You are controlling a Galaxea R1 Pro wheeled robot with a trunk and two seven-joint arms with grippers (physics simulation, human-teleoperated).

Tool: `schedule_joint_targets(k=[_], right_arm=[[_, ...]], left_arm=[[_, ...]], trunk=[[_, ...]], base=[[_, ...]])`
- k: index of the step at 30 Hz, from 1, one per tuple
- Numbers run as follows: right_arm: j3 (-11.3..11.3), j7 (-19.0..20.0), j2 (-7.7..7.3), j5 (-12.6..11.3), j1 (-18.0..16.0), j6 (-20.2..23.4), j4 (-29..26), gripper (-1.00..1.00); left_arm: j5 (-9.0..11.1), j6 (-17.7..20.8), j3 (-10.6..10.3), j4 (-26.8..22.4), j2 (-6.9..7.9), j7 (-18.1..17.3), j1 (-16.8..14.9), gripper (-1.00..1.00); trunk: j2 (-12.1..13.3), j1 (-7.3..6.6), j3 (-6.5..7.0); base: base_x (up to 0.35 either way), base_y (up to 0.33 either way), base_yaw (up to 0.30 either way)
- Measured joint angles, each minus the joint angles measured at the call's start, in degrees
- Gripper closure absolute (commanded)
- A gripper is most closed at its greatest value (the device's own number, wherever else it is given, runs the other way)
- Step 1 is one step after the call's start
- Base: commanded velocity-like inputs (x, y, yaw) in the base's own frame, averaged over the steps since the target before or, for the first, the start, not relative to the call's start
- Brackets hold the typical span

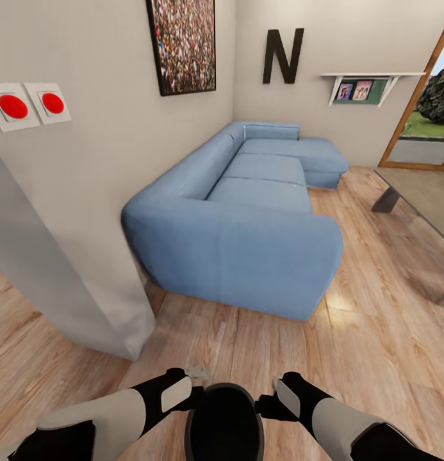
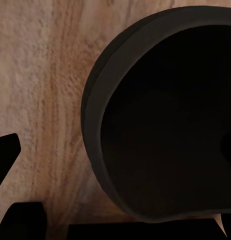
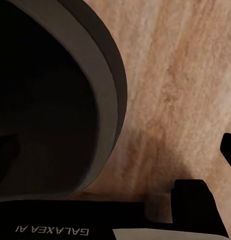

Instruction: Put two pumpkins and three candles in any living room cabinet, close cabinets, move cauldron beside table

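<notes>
Cauldron point(image 1: 225, 422) sits between left hand point(image 1: 195, 396) and right hand point(image 1: 268, 404), apparently clamped for carrying toward the table point(image 1: 427, 192) to the right of the sofa point(image 1: 247, 218); finger closure I cannot tell.

Both arms had pale grey forearm shells over black joints; the left arm point(image 1: 113, 416) and right arm point(image 1: 340, 419) ended in black wrists, one housing lettered "GALAXEA AI"

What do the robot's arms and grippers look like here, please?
Each arm has a light grey, smooth, rounded forearm shell running into black joint sections, with a pale panel near the wrist. The left gripper and right gripper are black and blocky. In the right wrist view, white "GALAXEA AI" lettering shows upside down on black housing. No loose cables show.
</notes>
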Motion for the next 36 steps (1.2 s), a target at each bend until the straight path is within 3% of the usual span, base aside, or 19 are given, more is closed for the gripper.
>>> schedule_joint_targets(k=[5,10,36], right_arm=[[0.04,4.16,-0.2,0.07,0.0,0.05,0.21,-1.0],[0.05,5.49,0.01,0.16,0.06,-0.01,0.3,-1.0],[0.09,5.53,-0.32,0.75,0.19,-1.97,0.31,-1.0]], left_arm=[[-0.22,0.03,-0.16,-0.17,-0.31,3.5,0.0,-1.0],[-0.23,0.03,-0.23,-0.39,-0.36,7.0,0.0,-1.0],[-0.55,0.03,-0.25,-0.6,-0.36,7.37,0.09,-1.0]], trunk=[[-2.01,1.1,-0.9],[-4.01,2.2,-1.8],[-14.44,7.91,-6.46]], base=[[0.0,0.0,0.0],[0.0,0.0,0.0],[0.0,0.0,0.0]])
